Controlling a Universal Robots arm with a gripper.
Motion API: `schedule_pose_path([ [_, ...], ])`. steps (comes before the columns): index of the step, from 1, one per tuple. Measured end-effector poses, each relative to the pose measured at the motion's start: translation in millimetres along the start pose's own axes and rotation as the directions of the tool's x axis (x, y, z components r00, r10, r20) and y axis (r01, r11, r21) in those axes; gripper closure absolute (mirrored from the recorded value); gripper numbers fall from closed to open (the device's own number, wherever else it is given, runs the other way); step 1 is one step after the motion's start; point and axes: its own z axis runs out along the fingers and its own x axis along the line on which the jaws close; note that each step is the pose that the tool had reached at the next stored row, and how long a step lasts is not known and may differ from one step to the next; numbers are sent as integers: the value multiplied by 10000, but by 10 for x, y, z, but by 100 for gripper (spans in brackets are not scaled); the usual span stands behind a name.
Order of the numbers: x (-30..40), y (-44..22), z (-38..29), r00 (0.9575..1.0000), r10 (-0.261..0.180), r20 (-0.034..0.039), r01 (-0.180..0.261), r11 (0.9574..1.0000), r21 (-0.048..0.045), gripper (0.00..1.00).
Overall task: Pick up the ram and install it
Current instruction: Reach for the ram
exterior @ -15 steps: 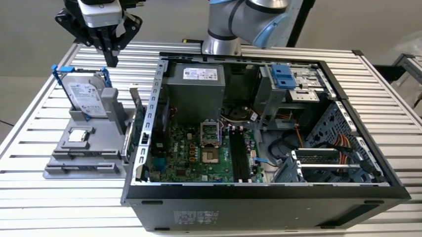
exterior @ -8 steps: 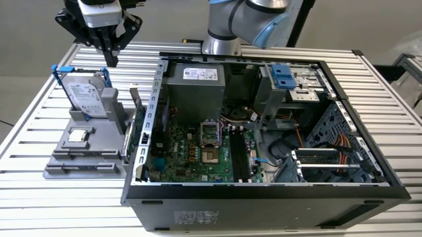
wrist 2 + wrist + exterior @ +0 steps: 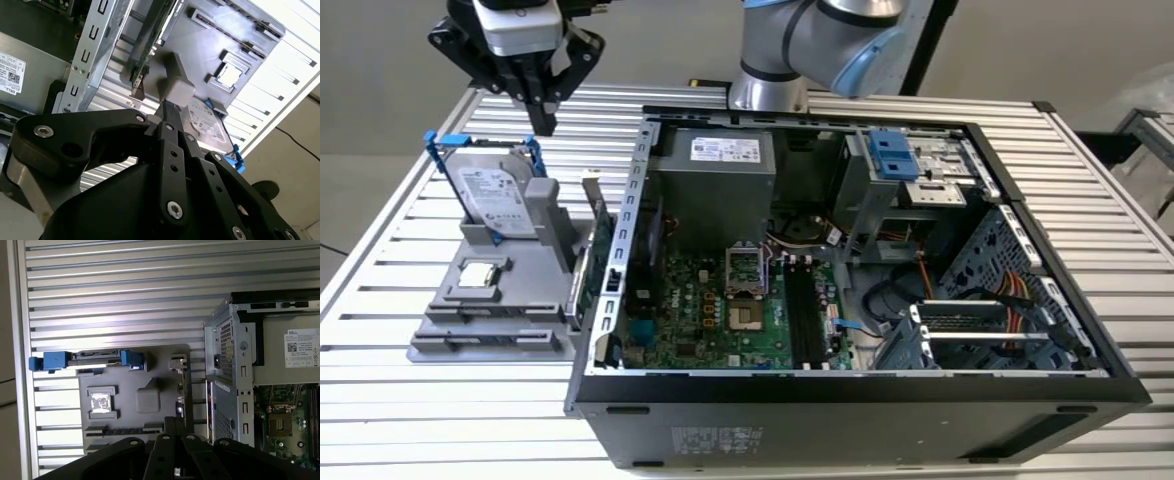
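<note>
The open computer case (image 3: 854, 385) stands at the surface's (image 3: 400, 420) near edge. Just beside its wall the ram (image 3: 182, 390) stands on edge in a gray holder (image 3: 467, 300), alongside a processor chip (image 3: 480, 272) and a white-labelled hard drive (image 3: 494, 195). The tool (image 3: 543, 122) hangs over the holder's far end, fingers closed together and empty.

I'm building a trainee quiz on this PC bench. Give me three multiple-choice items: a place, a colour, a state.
1. The gripper hangs: A over the grey fixture; B inside a drive bay; C over the power supply.
2. The hard drive has bracket tabs that are: A red; B blue; C yellow.
3. The hard drive: A lies flat; B sits in a bay; C stands upright.
A, it is above the fixture, outside the computer case; B, blue shows at its top corners; C, it stands on edge in the fixture.
</note>
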Motion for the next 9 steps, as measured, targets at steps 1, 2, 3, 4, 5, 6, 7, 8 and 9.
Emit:
schedule_pose_path([
  [1,19,-1,0,10000,-1,-1,1,10000,1,100],
  [2,38,-2,1,10000,-3,-1,3,10000,1,100],
  [3,56,-3,1,10000,-5,-1,5,10000,1,100],
  [4,74,-4,2,10000,-7,-1,7,10000,1,100],
  [5,91,-5,3,10000,-9,-1,9,10000,1,100],
  [6,108,-6,3,10000,-10,-2,10,10000,1,100],
  [7,124,-7,4,10000,-12,-1,12,10000,1,100],
  [8,141,-8,5,10000,-14,-2,14,10000,2,100],
  [9,158,-9,6,10000,-15,-2,15,10000,1,100],
])
